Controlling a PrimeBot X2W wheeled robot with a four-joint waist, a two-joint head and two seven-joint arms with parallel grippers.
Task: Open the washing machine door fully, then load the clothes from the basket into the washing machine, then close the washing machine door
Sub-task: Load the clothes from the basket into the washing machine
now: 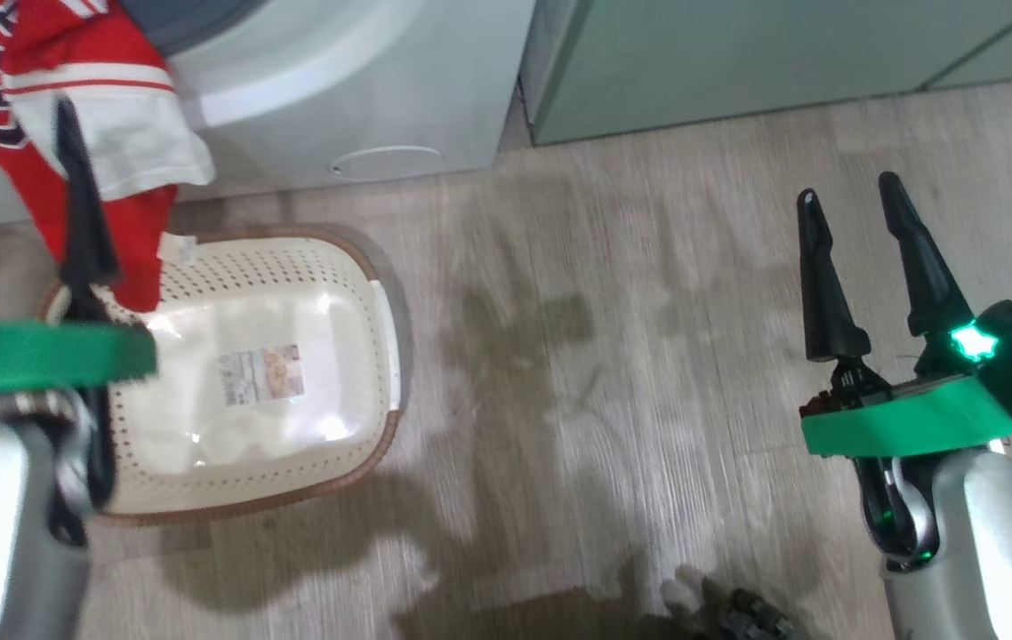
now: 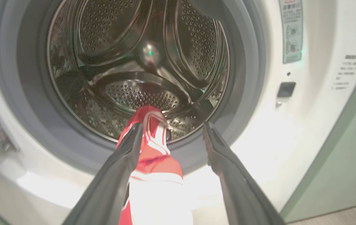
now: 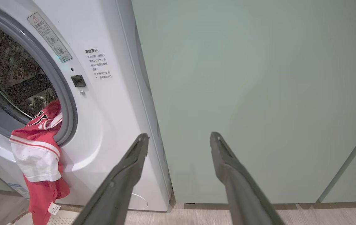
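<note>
At the far left of the head view my left gripper [image 1: 10, 120] stands raised with its fingers spread wide, pinching nothing. The clothes [image 1: 52, 53] hang just beyond it in the upper left corner, red with white trim. In my left wrist view they lie between my fingers, close against one of them, and drape over the grey gasket [image 2: 15, 93]. The top end is on the lip of the drum [image 2: 140, 93]; the rest trails down the front of the washing machine [image 1: 337, 80].

Below, at lower left of centre, the basket [image 1: 310, 267] sits on the floor [image 1: 604, 356] with nothing but its paper label inside. So I judge the loading step nearly done but not finished: the fabric is only half in.

Next I should close on the hanging part, or push from under it, and carry it deep past the gasket, so nothing gets trapped when the machine is shut.

At the right, my right gripper [image 1: 848, 188] hovers with fingers parted and empty, pointing toward the pale green cabinets [image 1: 737, 62], well apart from the clothes.
</note>
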